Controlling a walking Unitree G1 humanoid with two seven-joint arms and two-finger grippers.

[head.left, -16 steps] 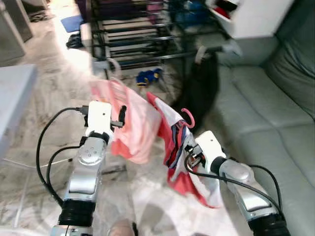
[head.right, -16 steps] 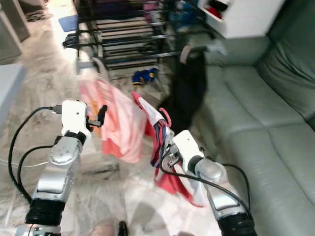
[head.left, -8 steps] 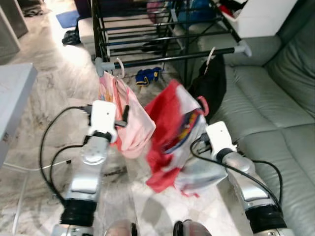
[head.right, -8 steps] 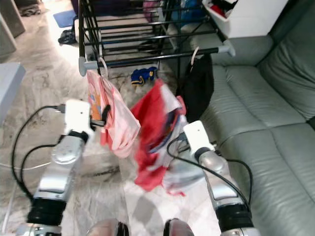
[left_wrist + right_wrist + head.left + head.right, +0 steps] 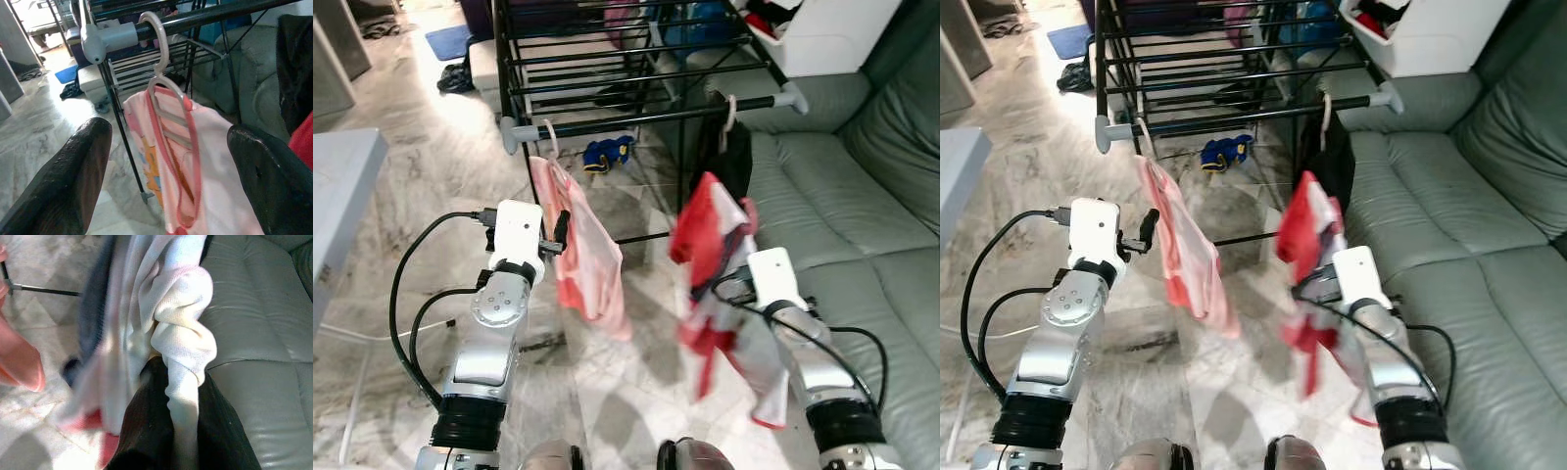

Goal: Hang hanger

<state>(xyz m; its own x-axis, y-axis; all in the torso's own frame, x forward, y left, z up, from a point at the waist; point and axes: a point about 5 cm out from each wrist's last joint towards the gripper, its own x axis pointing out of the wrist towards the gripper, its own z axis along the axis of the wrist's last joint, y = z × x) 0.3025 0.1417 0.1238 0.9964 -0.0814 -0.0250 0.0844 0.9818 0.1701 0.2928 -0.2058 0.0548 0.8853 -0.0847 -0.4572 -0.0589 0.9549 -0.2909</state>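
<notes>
Here the right tool (image 5: 729, 284) is raised, clamped on the red garment (image 5: 705, 230), while the left tool (image 5: 166, 161) hovers wide open.

pink garment (image 5: 585, 250): we see it hanging on rail (image 5: 646, 111)
right hand (image 5: 729, 284): we clutch red-white garment (image 5: 724, 284)

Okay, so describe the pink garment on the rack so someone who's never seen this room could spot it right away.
Find the black drying rack beside the grey sofa and follow its front rail to the grey-capped end. There the pink garment hangs on a pale hanger. The other piece on that rail is black, and the red and white one is in the right tool.
</notes>
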